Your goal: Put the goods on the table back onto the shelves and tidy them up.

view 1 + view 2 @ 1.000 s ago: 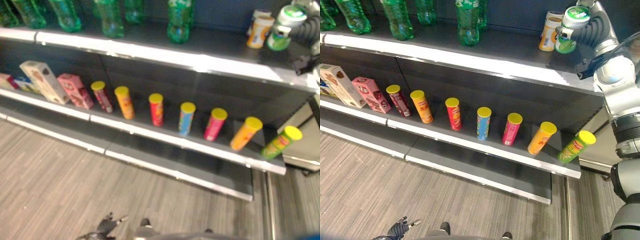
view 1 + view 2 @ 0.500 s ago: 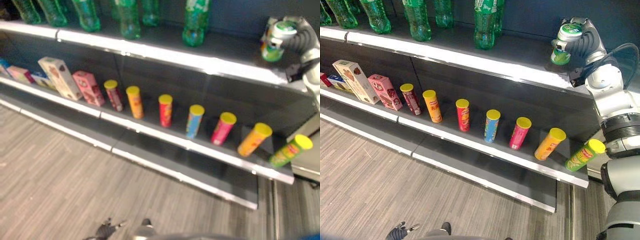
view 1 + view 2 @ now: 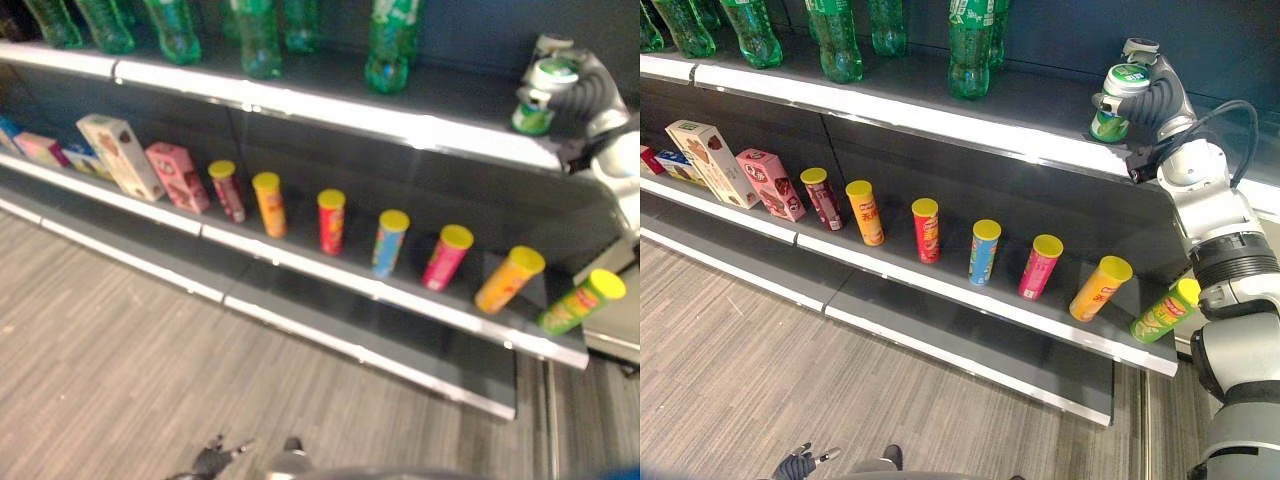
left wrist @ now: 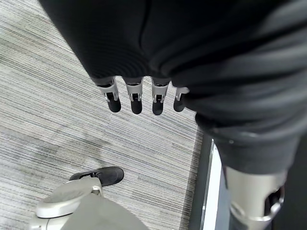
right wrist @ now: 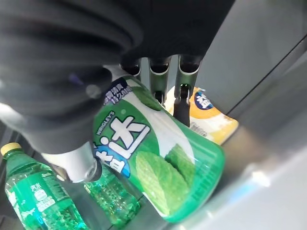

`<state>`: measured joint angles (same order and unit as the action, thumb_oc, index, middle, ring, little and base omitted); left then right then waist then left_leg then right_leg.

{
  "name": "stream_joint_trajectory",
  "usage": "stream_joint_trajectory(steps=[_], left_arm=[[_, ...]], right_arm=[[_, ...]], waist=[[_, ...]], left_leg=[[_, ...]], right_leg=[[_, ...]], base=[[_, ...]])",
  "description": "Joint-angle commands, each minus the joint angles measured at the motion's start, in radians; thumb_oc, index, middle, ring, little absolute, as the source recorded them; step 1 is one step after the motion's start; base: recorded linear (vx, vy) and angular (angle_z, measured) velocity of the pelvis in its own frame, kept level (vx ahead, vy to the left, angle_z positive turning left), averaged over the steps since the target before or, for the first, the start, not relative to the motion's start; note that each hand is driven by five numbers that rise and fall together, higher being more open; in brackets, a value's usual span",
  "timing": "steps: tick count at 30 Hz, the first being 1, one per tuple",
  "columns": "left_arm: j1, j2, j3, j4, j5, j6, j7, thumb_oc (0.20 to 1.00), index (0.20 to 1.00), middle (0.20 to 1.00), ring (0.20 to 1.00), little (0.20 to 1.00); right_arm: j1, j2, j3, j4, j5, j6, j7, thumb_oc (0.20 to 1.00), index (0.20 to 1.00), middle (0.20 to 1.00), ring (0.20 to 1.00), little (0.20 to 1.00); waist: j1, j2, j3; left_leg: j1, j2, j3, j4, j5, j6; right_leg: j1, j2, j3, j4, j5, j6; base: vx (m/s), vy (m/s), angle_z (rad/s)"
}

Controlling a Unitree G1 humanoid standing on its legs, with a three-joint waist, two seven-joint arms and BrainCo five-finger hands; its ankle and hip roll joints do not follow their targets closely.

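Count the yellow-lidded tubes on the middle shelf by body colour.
Dark red tube: 1
Orange tubes: 2
Red tube: 1
Blue tube: 1
Pink tube: 1
Green tube: 1
Total: 7

Grey wood-grain floor (image 3: pixel 760 380) runs in front of the shelving, with a pale surface (image 3: pixel 615 330) at the far right end.

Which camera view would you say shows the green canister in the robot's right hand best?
The right wrist view: the green canister is close up, gripped by the right robot hand. Both eye views show it small, at the top shelf's right end.
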<state>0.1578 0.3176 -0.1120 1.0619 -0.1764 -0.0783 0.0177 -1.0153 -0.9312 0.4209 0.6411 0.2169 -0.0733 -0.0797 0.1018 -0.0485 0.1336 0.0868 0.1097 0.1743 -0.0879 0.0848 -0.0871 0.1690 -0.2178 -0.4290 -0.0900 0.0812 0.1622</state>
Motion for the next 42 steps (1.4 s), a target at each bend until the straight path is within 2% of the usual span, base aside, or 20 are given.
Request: stream_joint_trajectory(steps=[1,8,9,10,15,27,42], left_arm=[[-0.036,0.021,-0.051,0.007,0.006,-0.013,0.01,1.0,1.0,1.0,1.0,1.0],[-0.036,0.021,-0.05,0.0,0.004,-0.016,0.012,1.0,1.0,1.0,1.0,1.0],[-0.044,0.022,-0.06,0.0,0.027,-0.036,0.023,1.0,1.0,1.0,1.0,1.0],[-0.039,0.039,-0.057,-0.002,0.024,-0.03,-0.003,1.0,1.0,1.0,1.0,1.0],[-0.041,0.036,-0.05,0.009,0.026,-0.022,-0.001,1.0,1.0,1.0,1.0,1.0],[-0.054,0.033,-0.054,0.005,0.04,-0.023,0.005,1.0,1.0,1.0,1.0,1.0],[-0.066,0.036,-0.054,0.002,0.046,-0.022,0.009,1.0,1.0,1.0,1.0,1.0]], right_arm=[[-0.064,-0.027,0.001,0.023,0.01,-0.021,-0.02,0.2,0.2,0.2,0.2,0.2],[-0.057,-0.03,-0.001,0.019,-0.007,-0.022,-0.026,0.2,0.2,0.2,0.2,0.2],[-0.036,-0.011,-0.005,0.012,-0.012,-0.028,-0.031,0.2,0.2,0.2,0.2,0.2],[-0.063,-0.032,0.0,0.013,-0.018,-0.018,-0.032,0.2,0.2,0.2,0.2,0.2],[-0.086,-0.064,0.016,0.036,-0.05,-0.005,-0.039,0.2,0.2,0.2,0.2,0.2],[-0.084,-0.073,0.015,0.054,-0.077,0.012,-0.051,0.2,0.2,0.2,0.2,0.2],[-0.072,-0.051,-0.003,0.068,-0.073,0.018,-0.058,0.2,0.2,0.2,0.2,0.2]], waist=[[0.029,0.001,-0.003],[0.025,0.001,0.0],[0.018,0.001,0.0],[0.017,0.001,0.002],[0.006,0.001,0.008],[-0.018,-0.005,0.008],[-0.035,-0.01,0.007]], left_leg=[[0.035,0.03,0.131,0.015,-0.075,-0.049],[0.043,0.031,0.138,0.017,-0.08,-0.05],[0.044,0.031,0.138,0.018,-0.081,-0.05],[0.045,0.03,0.141,0.017,-0.081,-0.05],[0.043,0.03,0.142,0.017,-0.08,-0.05],[0.05,0.03,0.157,0.014,-0.086,-0.046],[0.059,0.03,0.171,0.013,-0.093,-0.045]], right_leg=[[0.019,-0.012,-0.038,0.052,-0.112,0.015],[0.026,-0.013,-0.039,0.053,-0.113,0.016],[0.025,-0.014,-0.037,0.053,-0.112,0.017],[0.025,-0.015,-0.033,0.052,-0.111,0.018],[0.014,-0.016,-0.024,0.057,-0.108,0.019],[0.002,-0.013,-0.007,0.056,-0.104,0.017],[-0.004,-0.011,0.01,0.054,-0.101,0.018]], base=[[0.0,0.0,0.0],[0.0,0.0,0.0],[0.0,0.0,0.0],[0.0,0.0,0.0],[0.0,0.0,0.0],[0.0,0.001,-0.02],[0.0,0.0,-0.04]])
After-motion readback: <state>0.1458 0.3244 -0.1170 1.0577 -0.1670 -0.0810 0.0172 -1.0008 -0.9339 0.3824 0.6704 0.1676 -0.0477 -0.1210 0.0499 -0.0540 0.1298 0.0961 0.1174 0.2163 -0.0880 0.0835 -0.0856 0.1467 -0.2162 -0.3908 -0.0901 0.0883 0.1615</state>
